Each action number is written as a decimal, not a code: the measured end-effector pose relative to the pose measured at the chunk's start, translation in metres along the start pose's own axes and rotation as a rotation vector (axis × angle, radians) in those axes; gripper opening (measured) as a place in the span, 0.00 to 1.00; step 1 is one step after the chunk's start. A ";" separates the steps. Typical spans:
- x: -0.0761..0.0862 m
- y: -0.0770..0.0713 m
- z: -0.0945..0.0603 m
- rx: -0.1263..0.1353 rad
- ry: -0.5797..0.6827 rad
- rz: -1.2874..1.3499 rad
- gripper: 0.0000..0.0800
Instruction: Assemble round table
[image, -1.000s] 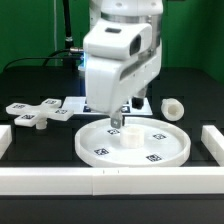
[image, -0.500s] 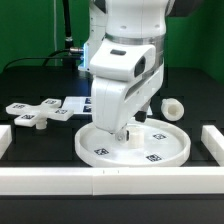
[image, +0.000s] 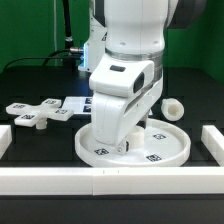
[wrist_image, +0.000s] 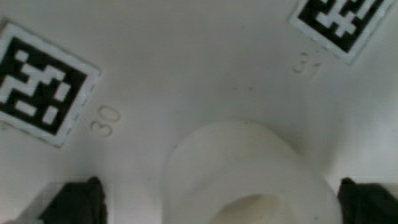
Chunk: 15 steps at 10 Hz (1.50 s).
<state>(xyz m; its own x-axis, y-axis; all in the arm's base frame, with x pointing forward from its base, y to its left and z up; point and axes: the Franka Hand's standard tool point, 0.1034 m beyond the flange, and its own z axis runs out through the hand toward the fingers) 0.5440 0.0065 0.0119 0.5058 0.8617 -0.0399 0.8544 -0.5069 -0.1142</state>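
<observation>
My arm leans steeply down over the large round disc, which lies between the cross-shaped piece and the short cylinder leg. My pincer stands wide, fingers either side of the disc's white central stub, not touching it.

Exterior view: gripper tips partly hidden behind wrist housing, likewise round disc centre beneath. Wrist view: fingertips and tags cropped at frame edge; hump between fingers blurred.

Disc centre; cross-shaped piece exterior view's left, leg exterior view's right.
</observation>
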 end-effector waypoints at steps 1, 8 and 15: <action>0.001 0.000 0.000 0.000 0.000 -0.001 0.67; 0.000 0.000 -0.001 -0.002 0.001 -0.001 0.52; 0.037 -0.007 -0.001 -0.016 0.004 -0.035 0.52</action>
<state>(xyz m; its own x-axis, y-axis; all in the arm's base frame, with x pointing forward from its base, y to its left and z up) 0.5572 0.0418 0.0126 0.4762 0.8788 -0.0318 0.8734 -0.4768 -0.0990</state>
